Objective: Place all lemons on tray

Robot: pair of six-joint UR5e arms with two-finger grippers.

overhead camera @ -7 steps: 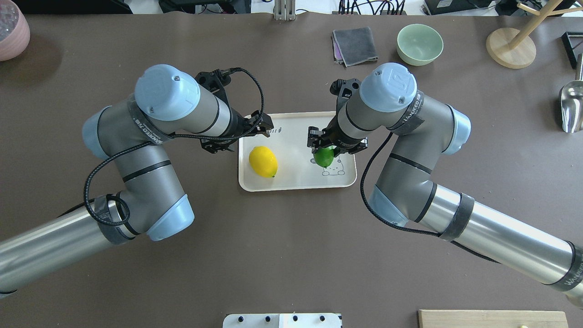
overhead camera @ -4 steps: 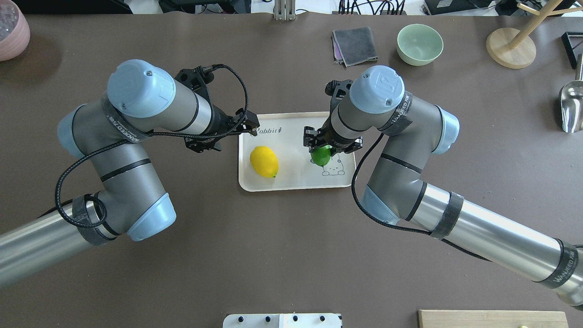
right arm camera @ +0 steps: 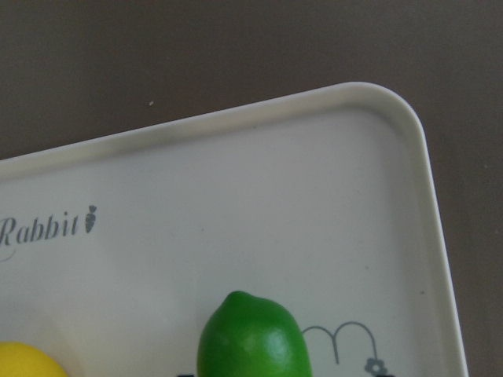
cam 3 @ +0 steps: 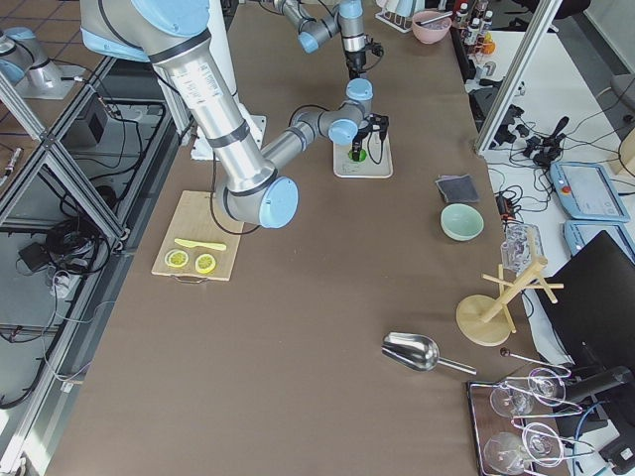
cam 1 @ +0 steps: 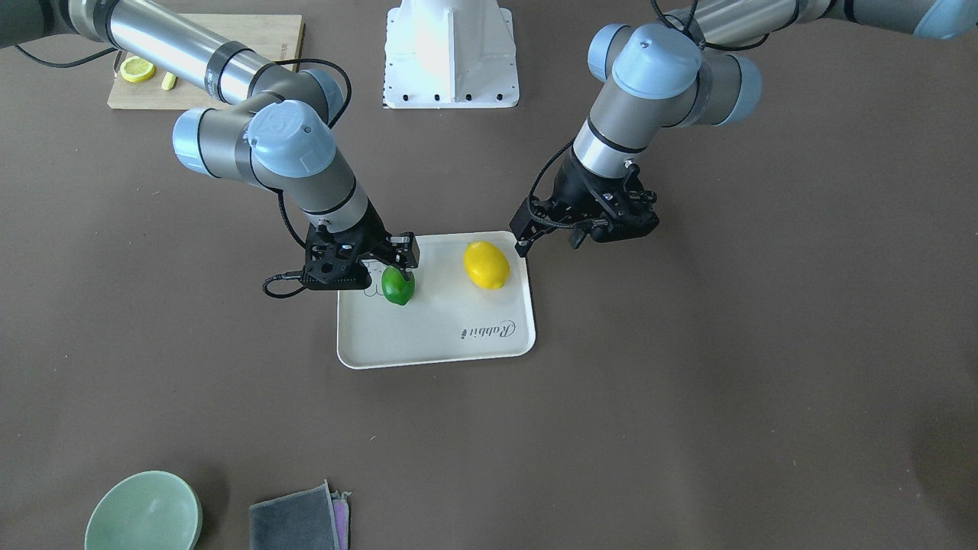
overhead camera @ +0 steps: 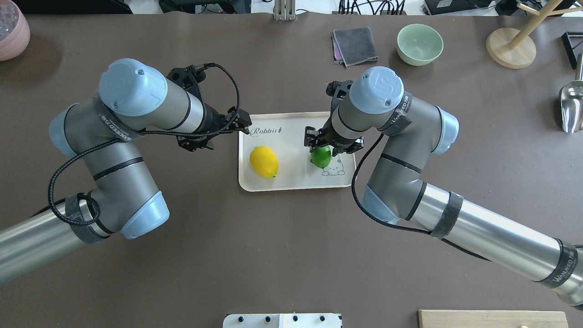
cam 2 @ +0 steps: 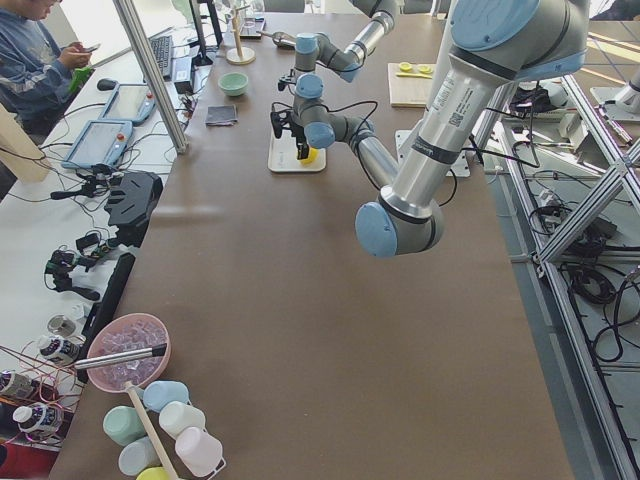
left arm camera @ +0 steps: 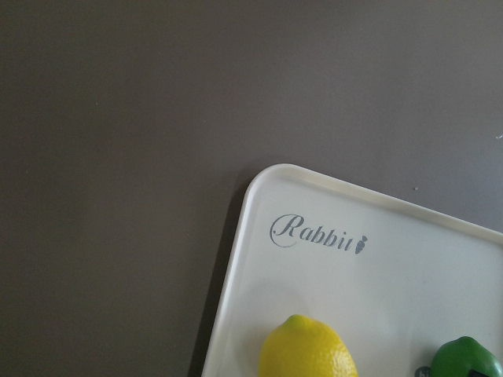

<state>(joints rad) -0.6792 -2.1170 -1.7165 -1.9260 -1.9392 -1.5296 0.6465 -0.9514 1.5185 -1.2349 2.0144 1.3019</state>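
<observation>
Both lemons sit on the tray [overhead camera: 296, 182] mid-frame overhead: yellow lemon [overhead camera: 263, 161] free, green lemon [overhead camera: 320, 157] under the right jaws, whose grip, like the left jaws' beside the tray's upper-left corner, I cannot tell; only release seems left.

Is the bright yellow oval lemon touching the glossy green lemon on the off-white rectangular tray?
No, the bright yellow oval lemon lies apart from the glossy green lemon, with bare off-white rectangular tray between them.
</observation>
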